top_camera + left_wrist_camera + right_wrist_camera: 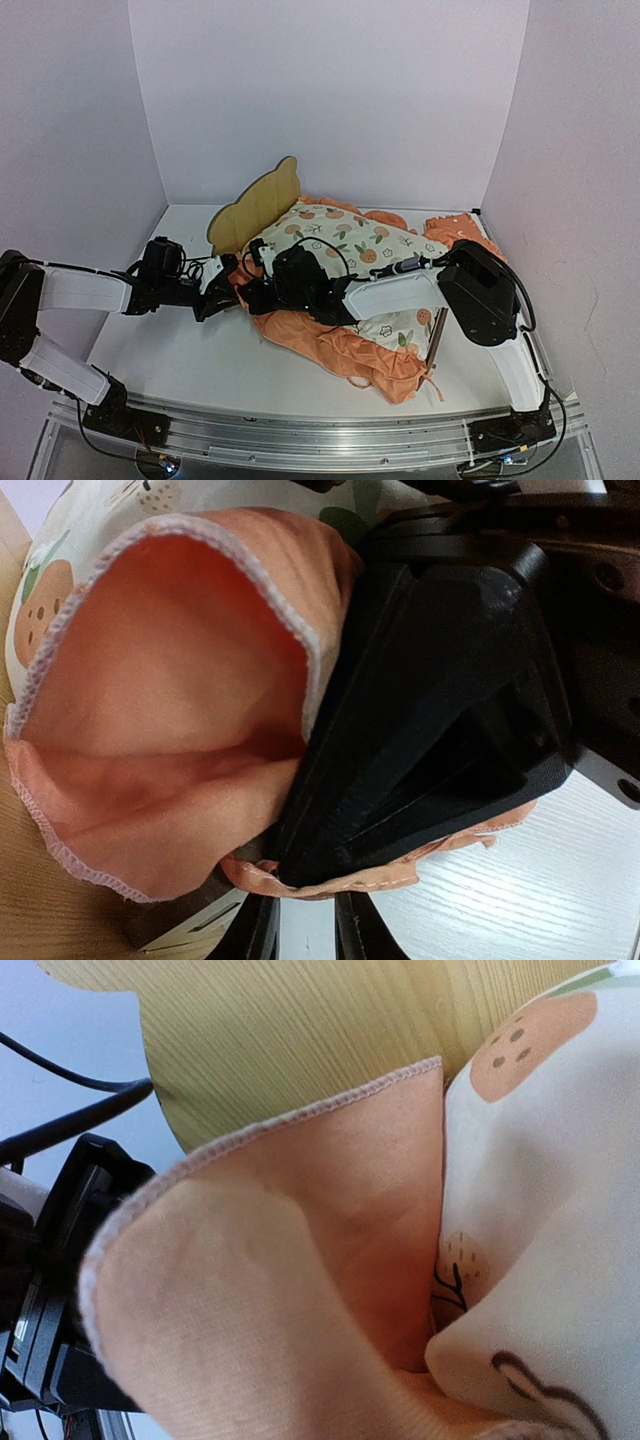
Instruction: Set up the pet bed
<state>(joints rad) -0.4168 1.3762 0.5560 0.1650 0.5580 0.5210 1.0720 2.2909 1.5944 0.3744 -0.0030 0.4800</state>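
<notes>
pet bed (pixel 255 208) back-left, mostly under pad (pixel 350 240) | right gripper (pixel 258 258) pressed together at pad's head corner, likely seating ruffle (pixel 170 730) inside the frame | left gripper (pixel 222 292) beside same ruffle, grip: can't tell

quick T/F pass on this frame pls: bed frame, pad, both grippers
1. The scalloped bear-ear headboard of the light plywood pet bed stands upright. True.
2. The cream fruit-print mattress pad has a blue ruffle. False: the ruffle is orange.
3. The left gripper and right gripper meet at the pad's corner by the headboard. True.
4. The ruffle is fully tucked inside the frame. False: it spills onto the white table on the near side.
</notes>
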